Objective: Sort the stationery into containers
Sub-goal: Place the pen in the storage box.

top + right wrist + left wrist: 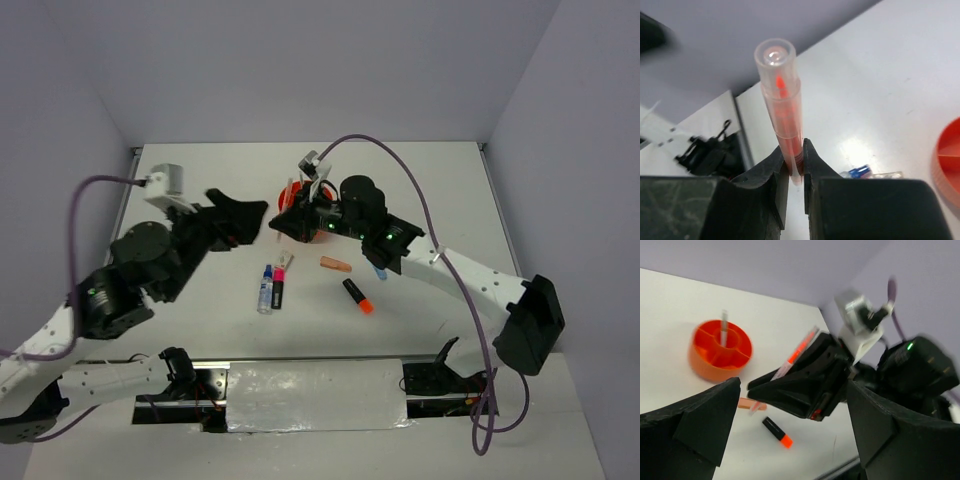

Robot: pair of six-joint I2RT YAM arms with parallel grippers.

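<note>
Status: my right claw (795, 155) is clamped on the thin orange pen (782, 100). It's pinching near one end, so most of the barrel pokes out past the jaws. That's up by the orange organiser (710, 367), but idk if it's actually over a slot. My left claw (250, 220) is spread wide w/ nothing in it. In the top view it's at abt 9 o'clock of the organiser, v close to the right one.

Stuff that could bite me imo:
- The grip is a tiny pinch on a round, slick-looking barrel, way off its middle. One bump or quick wrist turn and it prob pivots or slides out onto the surface (420, 200).
- The pen is tilted, not plumb. If I let go like that it could hit a divider or the rim and bounce out. It might even tip the organiser, which looks light.
- The grey pen (724, 327) already stands in the centre tube. Come in low over the middle and I knock it.
- In my right wrist cam the organiser is just a sliver at 3 o'clock, so aiming is rough.
- Both claws crowd one spot, so they could clip each other.

Left to sort, all at abt 6 o'clock of the organiser: blue-capped bottle (266, 292), pink-black highlighter (280, 288), peach piece (336, 265), orange-black highlighter (358, 296).
</note>
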